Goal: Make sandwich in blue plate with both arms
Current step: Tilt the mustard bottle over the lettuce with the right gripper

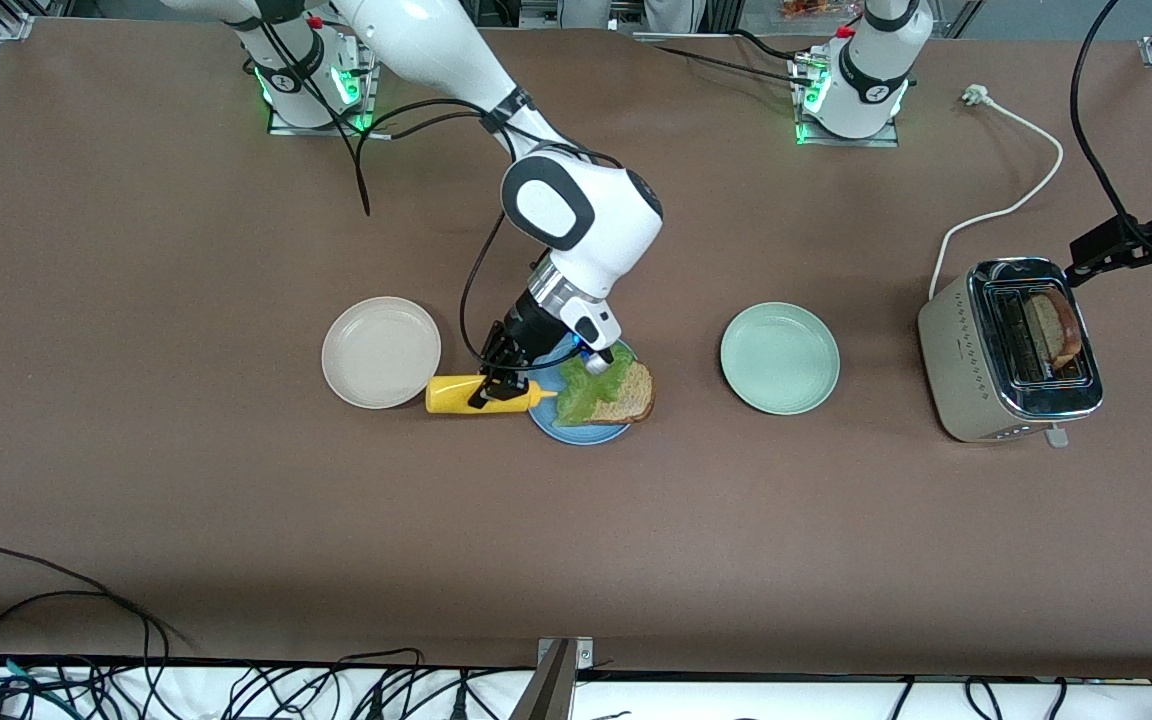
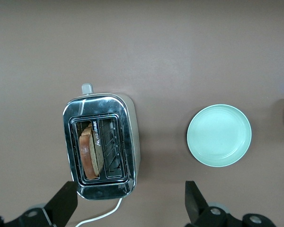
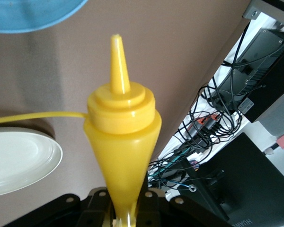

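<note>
The blue plate holds one brown bread slice with a green lettuce leaf on top. My right gripper is shut on a yellow squeeze bottle, held sideways well above the table beside the plate with its nozzle toward the lettuce. In the right wrist view the bottle fills the middle, my right gripper clamps its body, and the plate's edge shows. A second bread slice stands in the toaster. My left gripper hangs open above the toaster, with the slice below it.
A cream-white plate lies toward the right arm's end of the table, beside the bottle. A pale green plate lies between the blue plate and the toaster and also shows in the left wrist view. The toaster's white cord runs toward the arm bases.
</note>
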Controlling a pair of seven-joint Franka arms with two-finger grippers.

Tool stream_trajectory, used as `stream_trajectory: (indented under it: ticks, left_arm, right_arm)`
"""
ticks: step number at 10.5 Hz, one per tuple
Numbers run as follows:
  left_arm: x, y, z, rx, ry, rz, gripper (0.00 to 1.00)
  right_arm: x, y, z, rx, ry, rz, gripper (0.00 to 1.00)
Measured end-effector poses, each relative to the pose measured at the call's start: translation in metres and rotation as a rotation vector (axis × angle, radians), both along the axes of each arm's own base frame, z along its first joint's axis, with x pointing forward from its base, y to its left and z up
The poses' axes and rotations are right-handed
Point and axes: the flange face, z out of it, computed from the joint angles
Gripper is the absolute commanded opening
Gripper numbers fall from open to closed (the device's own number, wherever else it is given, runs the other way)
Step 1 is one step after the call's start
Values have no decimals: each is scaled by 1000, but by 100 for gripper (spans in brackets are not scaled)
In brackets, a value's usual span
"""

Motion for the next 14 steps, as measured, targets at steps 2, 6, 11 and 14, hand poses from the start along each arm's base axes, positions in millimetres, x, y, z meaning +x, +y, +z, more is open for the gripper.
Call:
stream_trajectory:
  ticks: [2, 6, 11, 14]
  left_arm:
    - [0, 0, 0, 0, 0, 0, 100]
    - [0, 0, 0, 0, 0, 0, 100]
    - [0, -1, 0, 0, 0, -1, 100]
    - [0, -3, 0, 0, 0, -5, 100]
  right_arm:
    - [-7, 10, -19, -55, -26, 39, 18]
    - [-17, 16, -25, -113, -47, 45, 17]
    - [-8, 0, -2, -6, 25, -109, 16]
    - [17, -34, 42, 180, 114, -252, 16]
